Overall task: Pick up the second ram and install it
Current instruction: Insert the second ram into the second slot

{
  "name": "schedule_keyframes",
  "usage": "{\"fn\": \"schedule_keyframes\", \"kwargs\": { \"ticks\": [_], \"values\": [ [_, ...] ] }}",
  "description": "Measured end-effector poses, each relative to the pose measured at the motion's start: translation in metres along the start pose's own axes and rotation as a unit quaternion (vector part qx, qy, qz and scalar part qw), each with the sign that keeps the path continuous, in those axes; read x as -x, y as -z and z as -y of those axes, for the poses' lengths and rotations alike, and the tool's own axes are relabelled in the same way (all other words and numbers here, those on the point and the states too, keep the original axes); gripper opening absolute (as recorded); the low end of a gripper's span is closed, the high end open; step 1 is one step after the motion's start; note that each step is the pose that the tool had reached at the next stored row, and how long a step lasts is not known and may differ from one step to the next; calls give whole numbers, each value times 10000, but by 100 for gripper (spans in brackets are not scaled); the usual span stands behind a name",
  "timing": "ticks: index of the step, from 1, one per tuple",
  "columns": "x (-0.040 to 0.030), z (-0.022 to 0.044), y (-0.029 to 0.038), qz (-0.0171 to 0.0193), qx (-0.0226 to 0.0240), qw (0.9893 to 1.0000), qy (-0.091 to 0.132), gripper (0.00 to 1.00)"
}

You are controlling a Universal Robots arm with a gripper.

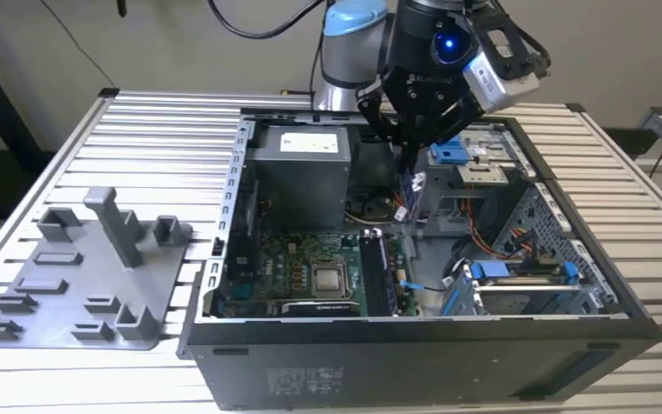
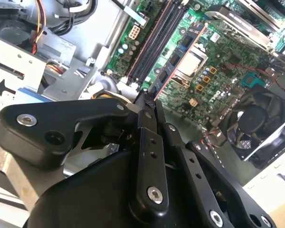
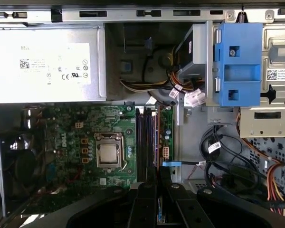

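Matt black hand [image 1: 412,145], clenched on the second ram [image 1: 414,188], a thin dark-blue board seen edge-on, upper centre of the exterior view above the green motherboard [image 1: 308,267]; long axis apparently near-vertical, pointing down.

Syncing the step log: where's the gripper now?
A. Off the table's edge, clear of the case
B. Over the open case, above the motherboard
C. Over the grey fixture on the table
B: in the exterior view the gripper hangs over the open case, shut on the ram, and the first wrist view looks straight down on the motherboard.
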State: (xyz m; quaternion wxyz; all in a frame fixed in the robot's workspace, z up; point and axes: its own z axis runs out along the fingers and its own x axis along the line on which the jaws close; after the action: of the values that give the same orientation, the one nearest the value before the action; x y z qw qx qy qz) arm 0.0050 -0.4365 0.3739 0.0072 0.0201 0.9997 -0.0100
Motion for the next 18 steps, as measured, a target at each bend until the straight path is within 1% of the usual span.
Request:
{"fn": "schedule_keyframes", "kwargs": {
  "ticks": [5, 10, 12, 18],
  "values": [
    [11, -1, -37, 0, -6, 10000, -3, 14],
    [15, -3, -93, 1, -28, 10000, -2, 14],
    [20, 12, -111, 1, -29, 10000, -1, 14],
    [20, 17, -121, 1, -25, 10000, -2, 14]
  ]
}}
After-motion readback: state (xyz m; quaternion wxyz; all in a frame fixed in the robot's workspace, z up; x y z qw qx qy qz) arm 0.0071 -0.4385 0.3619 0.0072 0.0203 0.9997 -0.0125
